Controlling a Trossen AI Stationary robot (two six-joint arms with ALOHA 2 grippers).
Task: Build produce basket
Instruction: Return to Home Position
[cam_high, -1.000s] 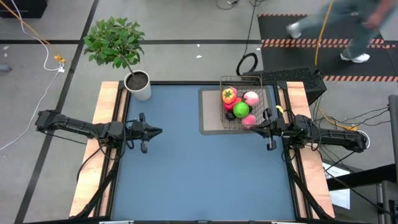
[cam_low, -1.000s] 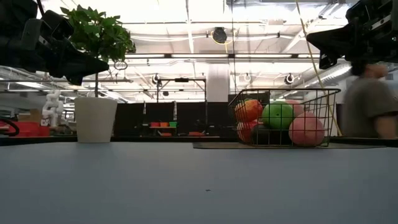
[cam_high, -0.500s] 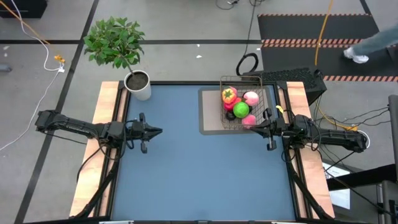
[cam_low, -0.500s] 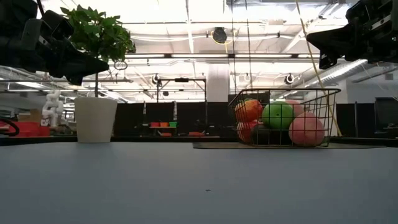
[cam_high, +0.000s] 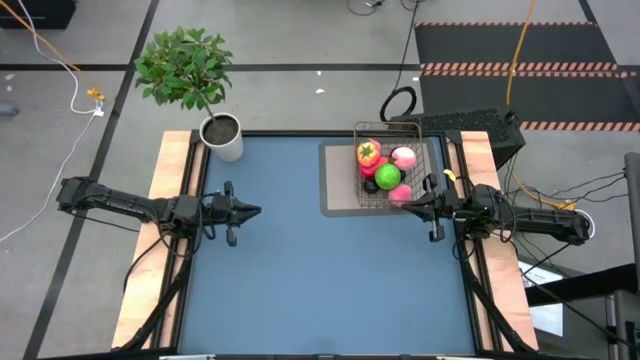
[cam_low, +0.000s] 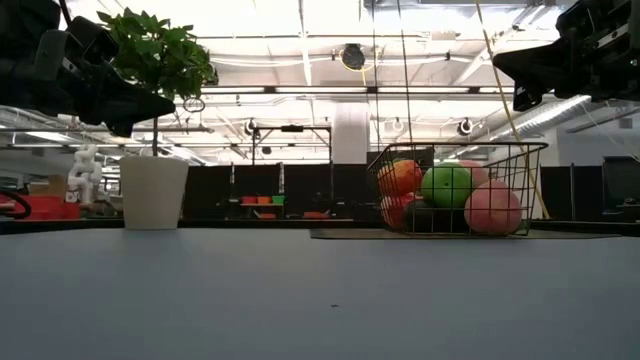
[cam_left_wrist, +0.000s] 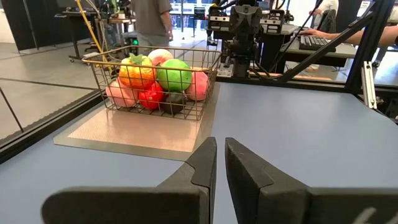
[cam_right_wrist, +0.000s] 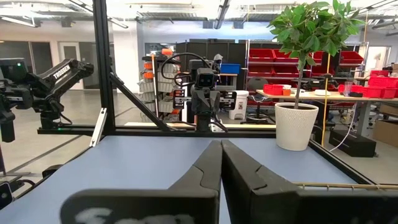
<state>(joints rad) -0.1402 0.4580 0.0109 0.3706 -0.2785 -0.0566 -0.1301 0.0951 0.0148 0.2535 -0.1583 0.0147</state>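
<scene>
The wire-mesh basket (cam_high: 385, 165) stands on a grey mat (cam_high: 338, 180) at the table's far right. It holds an orange pepper (cam_high: 368, 153), a pink peach (cam_high: 403, 157), a green apple (cam_high: 388, 176), another peach (cam_low: 492, 208), red pieces and a dark ball (cam_left_wrist: 174, 99). My left gripper (cam_high: 256, 211) hovers shut and empty at the table's left. My right gripper (cam_high: 408, 203) hovers shut and empty just near of the basket, above the table.
A white pot with a leafy green plant (cam_high: 222, 135) stands at the table's far left corner. The blue table top (cam_high: 320, 270) lies open between the two arms. A person stands beyond the table in the left wrist view (cam_left_wrist: 149, 15).
Both arms have kept still. A person walking on the floor beyond the table's far right has left the high view.
</scene>
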